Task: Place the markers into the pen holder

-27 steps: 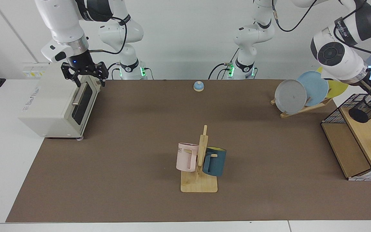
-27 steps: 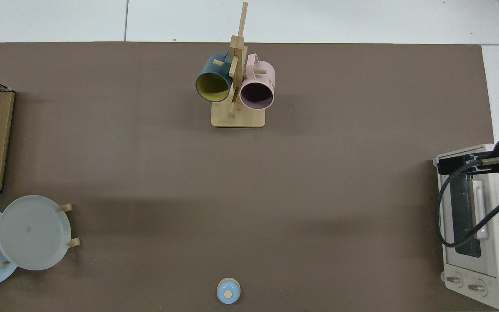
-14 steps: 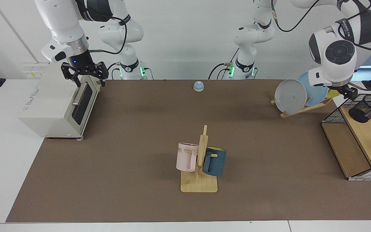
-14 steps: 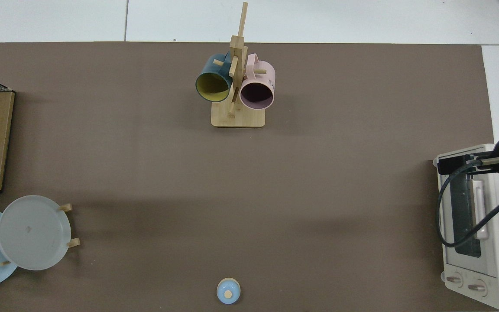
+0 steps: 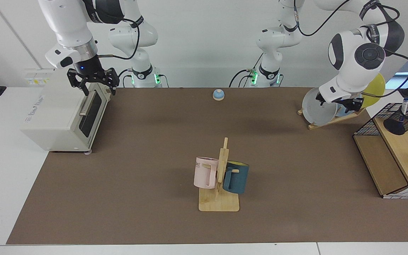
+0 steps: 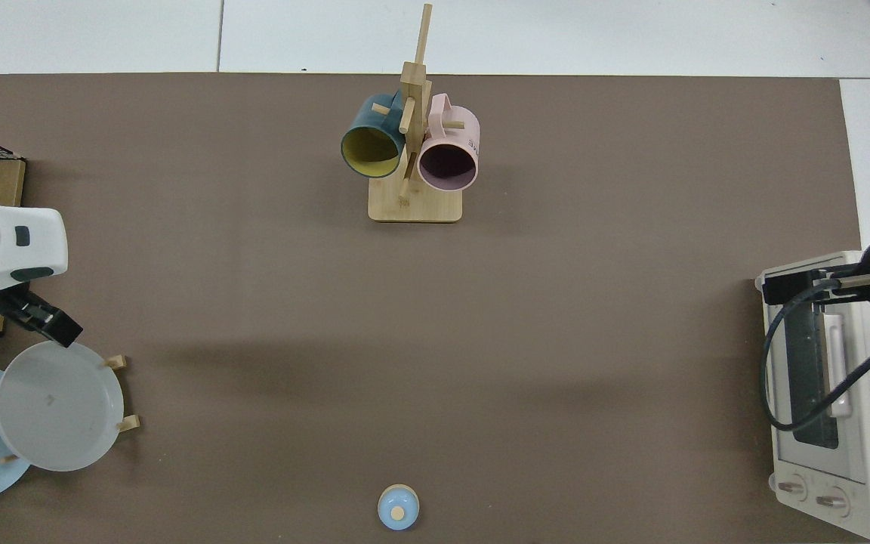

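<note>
Marker (image 5: 404, 105), a slim white one with a blue cap, now stands in the small black wire-mesh pen holder (image 5: 403, 120) on the wood-shelved rack (image 5: 395, 156) at the far right, and the left gripper (image 5: 342, 105) has pulled away to hang before the grey plate (image 5: 315, 109), empty; its fingers are wide apart. That drop looks done. The right gripper (image 5: 94, 85) waits spread open over the white toaster oven (image 5: 62, 117). The brown surface (image 5: 154, 141) between is broadly free for travel.
</note>
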You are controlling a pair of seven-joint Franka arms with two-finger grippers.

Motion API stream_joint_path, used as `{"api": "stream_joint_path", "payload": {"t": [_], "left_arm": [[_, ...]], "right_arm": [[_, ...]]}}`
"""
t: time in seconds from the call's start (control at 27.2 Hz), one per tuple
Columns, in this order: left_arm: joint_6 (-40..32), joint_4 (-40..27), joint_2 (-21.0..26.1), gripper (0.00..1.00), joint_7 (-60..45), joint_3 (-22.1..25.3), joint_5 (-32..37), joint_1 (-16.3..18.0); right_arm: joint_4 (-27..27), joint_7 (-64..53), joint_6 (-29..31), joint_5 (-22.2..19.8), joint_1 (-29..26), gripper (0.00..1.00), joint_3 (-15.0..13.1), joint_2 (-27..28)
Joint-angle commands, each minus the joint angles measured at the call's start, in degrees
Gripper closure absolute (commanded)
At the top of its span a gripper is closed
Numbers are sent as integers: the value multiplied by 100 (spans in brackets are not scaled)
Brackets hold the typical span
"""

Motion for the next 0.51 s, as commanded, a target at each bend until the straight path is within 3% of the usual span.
{"api": "stream_joint_path", "payload": {"t": [0.0,0.29,0.48], "left_arm": [[25,44,-18,0,-1651,59,-552,-146],[298,62,-9,0,-3349,59,-1132,-296],[333,62,-18,0,-3623,68,-1571,-217]], "right_arm": [[-5,-46,24,83,-82,0,33,-35],[-5,-46,24,83,-82,0,33,-35],[-5,-46,24,83,-82,0,33,-35]]}}
